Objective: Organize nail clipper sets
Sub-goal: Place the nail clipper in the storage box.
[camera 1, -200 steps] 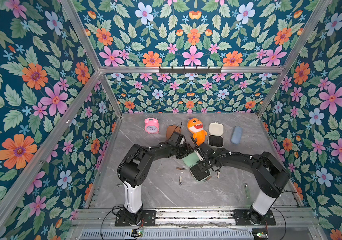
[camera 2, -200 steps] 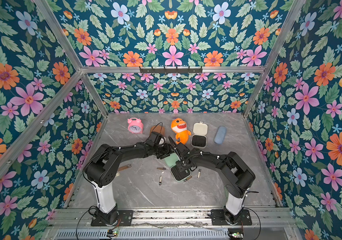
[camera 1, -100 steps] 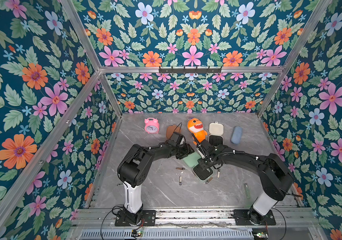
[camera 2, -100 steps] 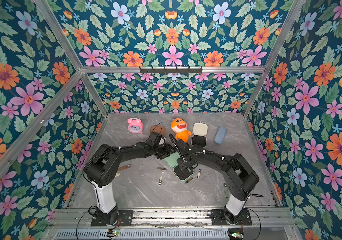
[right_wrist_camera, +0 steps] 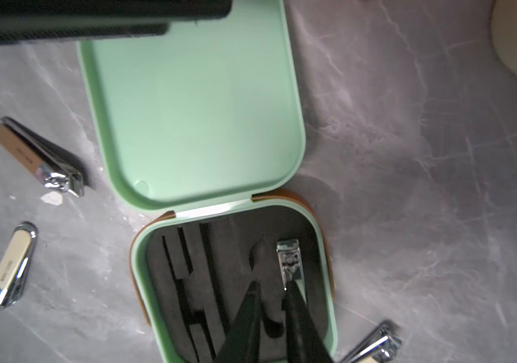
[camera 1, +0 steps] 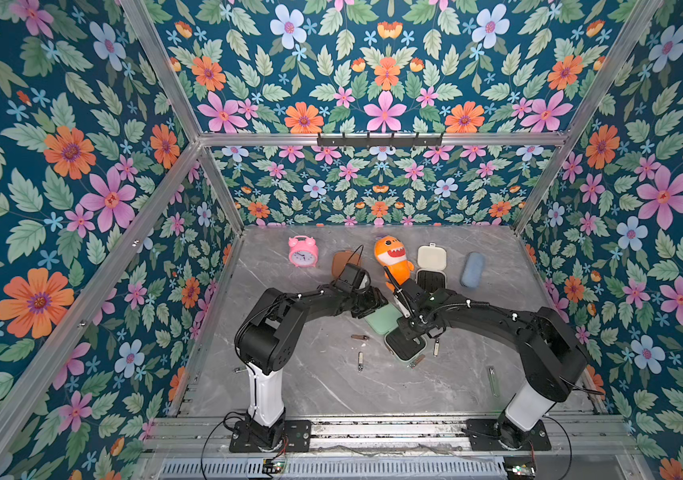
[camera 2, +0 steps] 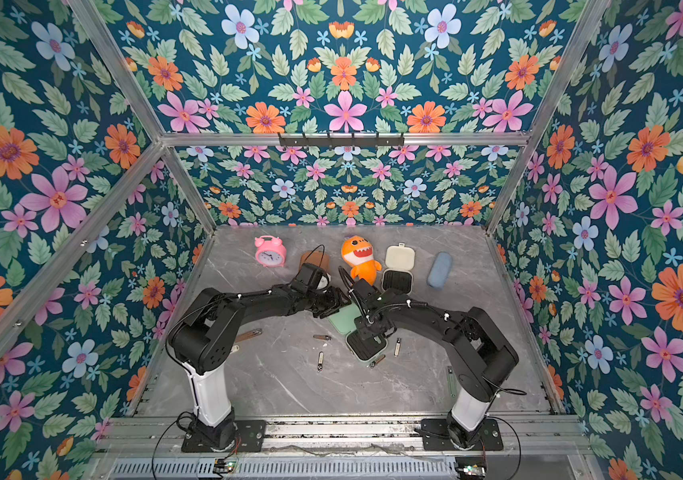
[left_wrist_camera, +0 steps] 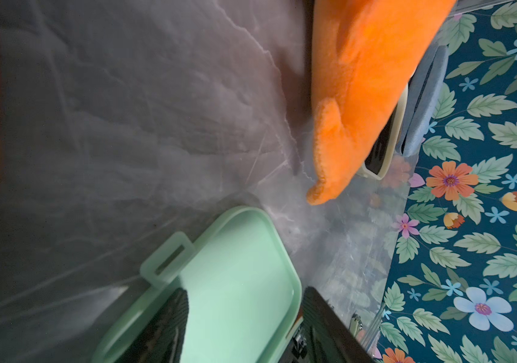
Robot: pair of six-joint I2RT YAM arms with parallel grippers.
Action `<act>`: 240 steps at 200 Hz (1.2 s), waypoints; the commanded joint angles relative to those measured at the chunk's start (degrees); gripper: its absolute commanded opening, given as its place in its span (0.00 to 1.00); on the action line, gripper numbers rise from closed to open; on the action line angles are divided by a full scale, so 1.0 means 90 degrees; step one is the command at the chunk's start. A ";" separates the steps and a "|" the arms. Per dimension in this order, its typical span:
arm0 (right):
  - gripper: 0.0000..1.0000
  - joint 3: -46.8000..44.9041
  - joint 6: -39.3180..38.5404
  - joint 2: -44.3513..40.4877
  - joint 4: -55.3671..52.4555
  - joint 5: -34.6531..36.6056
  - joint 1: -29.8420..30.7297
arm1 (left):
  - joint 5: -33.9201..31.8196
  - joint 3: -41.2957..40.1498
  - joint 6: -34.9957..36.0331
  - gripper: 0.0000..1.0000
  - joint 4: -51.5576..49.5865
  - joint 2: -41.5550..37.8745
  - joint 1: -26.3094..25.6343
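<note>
While one clipper (right_wrist_camera: 289, 262) sits in the mint case (right_wrist_camera: 197, 103), several clippers (right_wrist_camera: 38, 157) lie outside.

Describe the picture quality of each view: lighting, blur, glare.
Both top views: evenly lit, sharp, no harsh shadows. Left wrist view: dim and soft, wallpaper mirrored in the glossy table, orange plush vivid. Right wrist view: right end effector dark and blurred near the lens, glints on the clipper inside the mint case.
</note>
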 commanded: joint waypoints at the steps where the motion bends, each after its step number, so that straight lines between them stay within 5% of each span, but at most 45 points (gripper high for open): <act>1: 0.17 0.0046 0.0066 0.0073 0.0030 -0.0040 -0.0028 | -0.0117 -0.0019 0.0041 0.61 -0.0447 0.0024 -0.0005; 163: 0.11 -0.0224 0.0178 0.0129 0.0176 -0.0166 -0.0126 | -0.0101 0.0145 0.0087 0.61 -0.0514 0.0024 -0.0004; 240: 0.33 0.0692 0.0002 -0.0594 -0.0672 0.0019 0.0252 | -0.0512 0.1003 0.0581 0.62 -0.1338 -0.0605 0.0123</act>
